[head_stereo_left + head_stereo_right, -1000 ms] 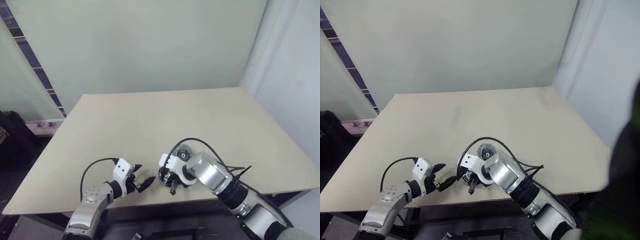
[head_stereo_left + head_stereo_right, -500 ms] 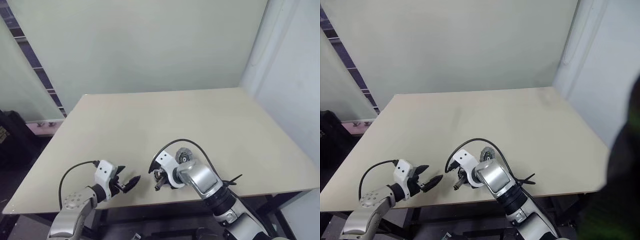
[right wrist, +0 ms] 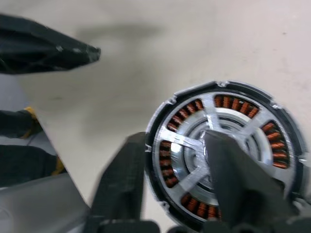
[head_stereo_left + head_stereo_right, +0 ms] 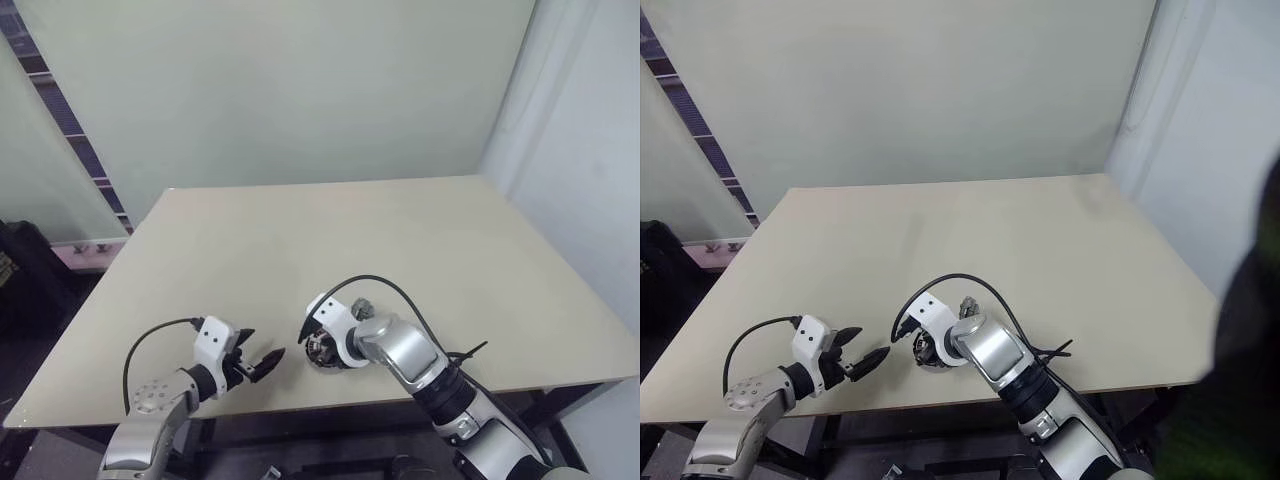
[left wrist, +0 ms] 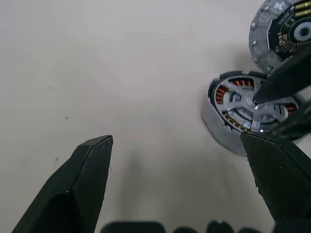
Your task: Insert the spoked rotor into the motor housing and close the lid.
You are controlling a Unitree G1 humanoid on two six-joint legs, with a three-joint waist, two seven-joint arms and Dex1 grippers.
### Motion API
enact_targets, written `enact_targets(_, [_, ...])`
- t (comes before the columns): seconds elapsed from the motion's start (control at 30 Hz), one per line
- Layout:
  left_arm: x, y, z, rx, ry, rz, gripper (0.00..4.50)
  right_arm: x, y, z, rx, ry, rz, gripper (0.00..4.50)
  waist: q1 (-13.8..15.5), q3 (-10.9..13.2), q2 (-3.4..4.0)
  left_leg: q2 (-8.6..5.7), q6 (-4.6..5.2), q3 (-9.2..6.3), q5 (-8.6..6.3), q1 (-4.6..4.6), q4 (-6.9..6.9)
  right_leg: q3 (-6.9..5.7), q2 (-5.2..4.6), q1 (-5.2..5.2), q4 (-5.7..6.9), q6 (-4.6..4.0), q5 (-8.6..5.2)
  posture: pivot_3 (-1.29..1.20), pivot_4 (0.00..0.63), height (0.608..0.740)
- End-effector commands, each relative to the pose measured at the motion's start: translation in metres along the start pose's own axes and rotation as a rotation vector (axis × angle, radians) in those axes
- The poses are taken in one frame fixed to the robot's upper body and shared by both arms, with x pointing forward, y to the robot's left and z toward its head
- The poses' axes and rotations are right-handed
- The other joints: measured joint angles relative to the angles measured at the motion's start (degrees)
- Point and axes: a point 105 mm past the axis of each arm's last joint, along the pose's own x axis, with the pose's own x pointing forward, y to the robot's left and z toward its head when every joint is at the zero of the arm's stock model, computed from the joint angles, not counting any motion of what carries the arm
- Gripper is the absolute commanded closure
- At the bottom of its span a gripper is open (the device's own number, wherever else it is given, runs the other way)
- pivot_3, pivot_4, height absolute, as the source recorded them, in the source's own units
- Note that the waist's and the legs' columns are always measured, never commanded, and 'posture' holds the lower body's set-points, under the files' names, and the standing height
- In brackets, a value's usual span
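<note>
- The motor housing point(image 5: 250, 112) sits on the beige table point(image 4: 330, 240) near its front edge, roughly midway along that edge.
- The spoked rotor point(image 3: 221, 148) lies inside the housing, its silvery spokes crossing over the ring of copper-coloured windings.
- The lid point(image 5: 282, 34) rests tilted on the table just beside the housing, on the side away from the front edge; its grey rim and dark hub show in the left wrist view.
- The right gripper point(image 3: 187, 165) stands over the housing with its fingers parted: one finger point(image 3: 233, 179) rests over the rotor's hub, the other hangs just outside the housing's rim. It pinches nothing.
- The left gripper point(image 4: 258, 365) hovers near the front edge, apart from the housing towards the table's left side, its fingers spread wide and empty.
</note>
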Motion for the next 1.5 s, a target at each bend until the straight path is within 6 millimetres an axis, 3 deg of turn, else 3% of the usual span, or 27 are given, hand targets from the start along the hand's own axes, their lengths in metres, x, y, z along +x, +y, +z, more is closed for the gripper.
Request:
enact_targets(0.03, [0.003, -0.001, 0.012, 0.034, -0.03, -0.018, 0.0, -0.009, 0.003, 0.023, -0.068, -0.09, -0.007, 1.09, 0.0, 0.0, 0.0, 0.0, 0.0, 0.0, 0.0, 0.0, -0.01, 0.0, 0.0, 0.0, 0.0, 0.0, 0.0, 0.0, 0.0, 0.74])
enact_targets(0.13, [0.004, -0.001, 0.013, 0.037, -0.029, -0.026, 0.0, -0.015, 0.0, 0.029, -0.093, -0.119, -0.028, 0.05, 0.0, 0.0, 0.0, 0.0, -0.01, 0.01, -0.01, 0.0, -0.02, 0.01, 0.0, 0.0, -0.02, -0.01, 0.0, 0.0, 0.0, 0.74])
enact_targets(0.3, [0.005, 0.0, 0.014, 0.039, -0.026, -0.035, 0.0, -0.029, -0.018, 0.053, -0.23, -0.234, -0.15, 0.02, 0.0, 0.0, 0.0, 0.0, -0.02, 0.01, -0.01, 0.0, -0.02, 0.0, 0.0, 0.0, -0.02, -0.01, 0.0, 0.0, 0.0, 0.74])
enact_targets(0.4, [0.007, -0.003, 0.015, 0.033, -0.026, -0.052, 0.0, -0.052, -0.046, 0.076, -0.308, -0.31, -0.272, 0.02, 0.0, 0.0, 0.02, 0.02, -0.02, 0.01, -0.01, 0.0, -0.02, -0.02, 0.0, -0.01, -0.02, -0.01, 0.0, 0.0, 0.0, 0.74])
enact_targets(0.53, [0.01, -0.006, 0.017, 0.037, -0.027, -0.066, 0.0, -0.079, -0.083, 0.085, -0.388, -0.311, -0.419, 0.02, 0.0, 0.0, 0.0, -0.02, -0.02, 0.01, -0.01, -0.01, -0.01, -0.02, -0.02, 0.03, -0.06, -0.01, 0.0, 0.0, 0.0, 0.74])
enact_targets(0.7, [0.012, -0.007, 0.019, 0.047, -0.028, -0.08, 0.0, -0.104, -0.118, 0.076, -0.473, -0.235, -0.544, 0.02, 0.0, 0.0, -0.01, -0.02, -0.01, 0.05, -0.02, -0.04, -0.07, 0.0, -0.04, 0.01, -0.1, -0.15, -0.01, 0.0, 0.0, 0.74])
enact_targets(0.9, [0.013, -0.007, 0.02, 0.06, -0.024, -0.088, 0.0, -0.117, -0.141, 0.043, -0.578, -0.033, -0.57, 0.02, 0.0, 0.0, 0.0, -0.01, -0.01, 0.09, -0.02, -0.03, -0.17, 0.01, -0.03, -0.02, -0.12, -0.24, -0.03, 0.0, 0.0, 0.74])
enact_targets(1.0, [0.014, -0.006, 0.021, 0.069, -0.017, -0.091, 0.0, -0.115, -0.139, 0.027, -0.59, 0.049, -0.526, 0.02, 0.0, 0.0, 0.0, 0.0, 0.0, 0.1, -0.01, -0.03, -0.16, 0.0, -0.03, 0.0, -0.12, -0.24, -0.03, 0.0, 0.0, 0.74])
enact_targets(1.17, [0.015, -0.003, 0.023, 0.076, -0.017, -0.091, 0.0, -0.103, -0.119, 0.007, -0.555, 0.114, -0.396, 0.02, 0.0, 0.0, -0.01, 0.0, 0.0, 0.09, -0.01, -0.03, -0.14, -0.01, -0.03, 0.01, -0.11, -0.24, -0.03, 0.0, 0.0, 0.74])
enact_targets(1.5, [0.013, 0.0, 0.025, 0.086, -0.014, -0.086, 0.0, -0.07, -0.064, 0.011, -0.364, -0.005, -0.16, 0.02, 0.0, 0.0, -0.01, 0.02, -0.01, 0.04, -0.01, -0.02, -0.11, -0.03, -0.02, 0.0, -0.08, -0.23, -0.03, 0.0, 0.0, 0.74])
